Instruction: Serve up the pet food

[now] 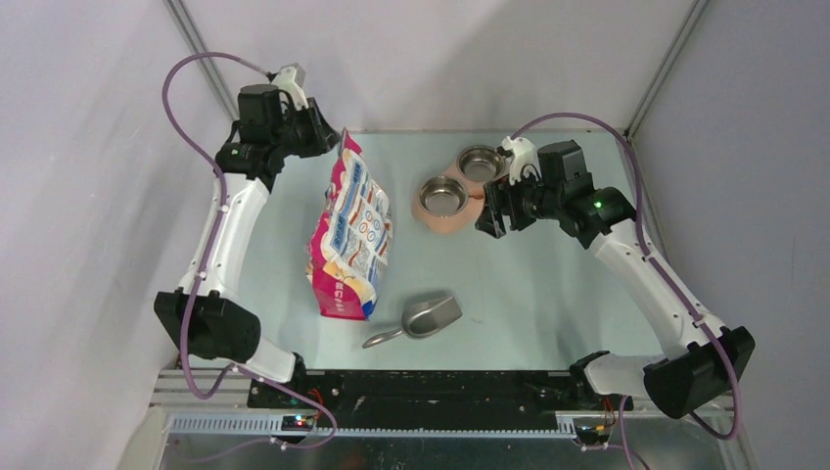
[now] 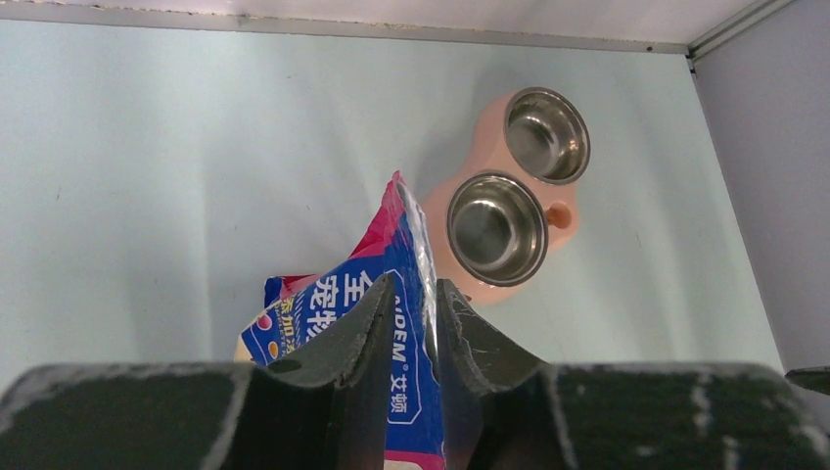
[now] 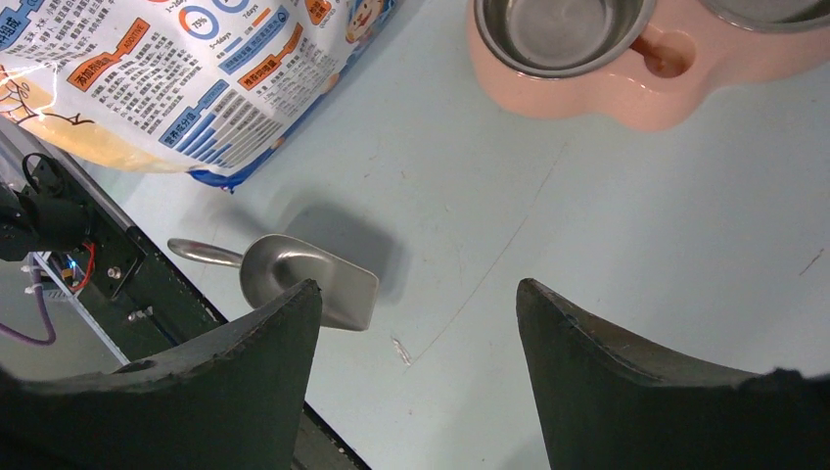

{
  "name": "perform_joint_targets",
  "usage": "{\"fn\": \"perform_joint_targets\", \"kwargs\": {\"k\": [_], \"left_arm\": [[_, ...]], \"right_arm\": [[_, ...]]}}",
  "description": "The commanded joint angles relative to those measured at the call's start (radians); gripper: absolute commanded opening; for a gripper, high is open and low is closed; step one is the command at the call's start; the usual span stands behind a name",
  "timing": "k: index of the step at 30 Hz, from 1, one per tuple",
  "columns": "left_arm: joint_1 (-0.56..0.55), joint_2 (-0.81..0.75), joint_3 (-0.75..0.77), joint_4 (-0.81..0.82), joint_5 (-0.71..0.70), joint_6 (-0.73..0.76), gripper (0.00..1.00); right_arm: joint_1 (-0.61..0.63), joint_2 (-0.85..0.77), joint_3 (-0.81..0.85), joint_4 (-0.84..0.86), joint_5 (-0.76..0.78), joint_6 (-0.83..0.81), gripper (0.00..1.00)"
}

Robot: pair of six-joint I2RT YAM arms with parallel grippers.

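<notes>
The pink, white and blue printed bag (image 1: 349,235) slumps on the table, its top corner raised at the back left. My left gripper (image 1: 328,137) is shut on that top edge; in the left wrist view the bag (image 2: 391,245) is pinched between the fingers of the left gripper (image 2: 413,284). The pet food is hidden. A grey metal scoop (image 1: 428,315) lies empty near the front, right of the bag. My right gripper (image 1: 492,215) hangs open beside the bowls, nothing between its fingers; in its own view the right gripper (image 3: 419,289) hangs above the table, the scoop (image 3: 308,279) beside its left finger.
A pink double feeder (image 1: 436,221) holds two empty steel bowls (image 1: 443,196) (image 1: 480,162) at the back centre. The left wrist view shows the bowls (image 2: 496,227) beyond the bag. The black base rail (image 1: 431,387) runs along the near edge.
</notes>
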Motion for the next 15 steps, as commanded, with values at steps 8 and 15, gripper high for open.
{"fn": "perform_joint_targets", "kwargs": {"k": [8, 15], "left_arm": [[-0.047, -0.007, -0.004, -0.024, -0.096, 0.047, 0.26], [-0.048, -0.055, -0.017, -0.006, -0.06, 0.046, 0.32]], "right_arm": [[-0.028, -0.035, -0.018, 0.023, -0.033, 0.024, 0.76], [-0.037, -0.034, -0.028, 0.032, -0.04, 0.034, 0.76]]}}
